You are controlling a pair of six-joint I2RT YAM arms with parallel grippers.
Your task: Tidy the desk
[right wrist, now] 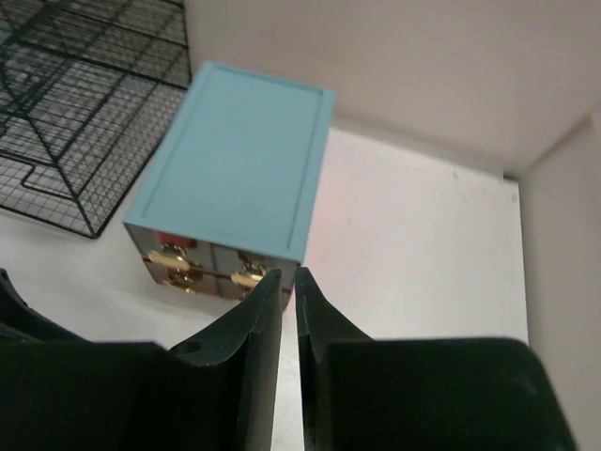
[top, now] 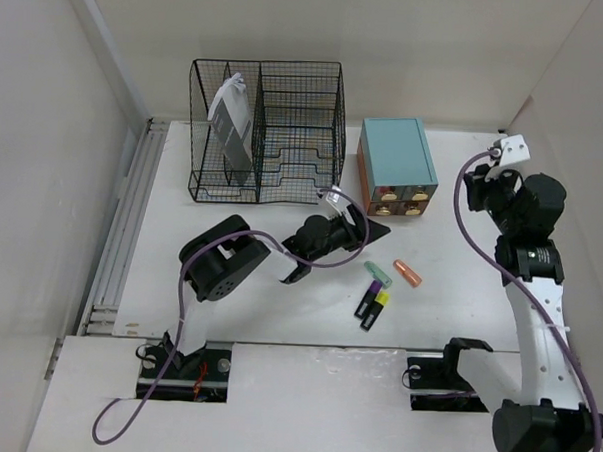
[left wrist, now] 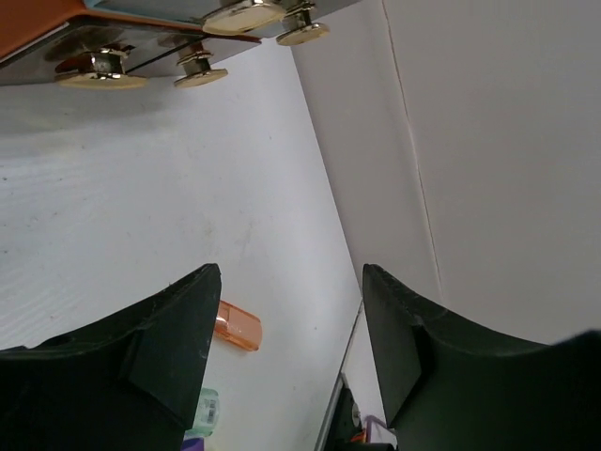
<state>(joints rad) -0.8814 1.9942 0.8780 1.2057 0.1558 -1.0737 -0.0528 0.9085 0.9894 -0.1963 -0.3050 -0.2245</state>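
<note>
The left tool [left wrist: 291, 282] stands wide and empty beside the drawer box [top: 396, 165] near the far edge of the surface [top: 278, 315]; the right tool [right wrist: 289, 282] is pinched narrow, holding nothing

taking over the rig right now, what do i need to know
Grippers: the left gripper is open and empty, low over the desk just in front of the teal drawer box. The right gripper is shut on nothing, held high to the right of the box.
Loose on the desk in front of the box: orange piece, mint marker, purple-capped marker, yellow-capped marker.
Done: the wire rack at the back left holds one grey-white packet in its left compartment.
Left: the four loose items need putting away.
</note>
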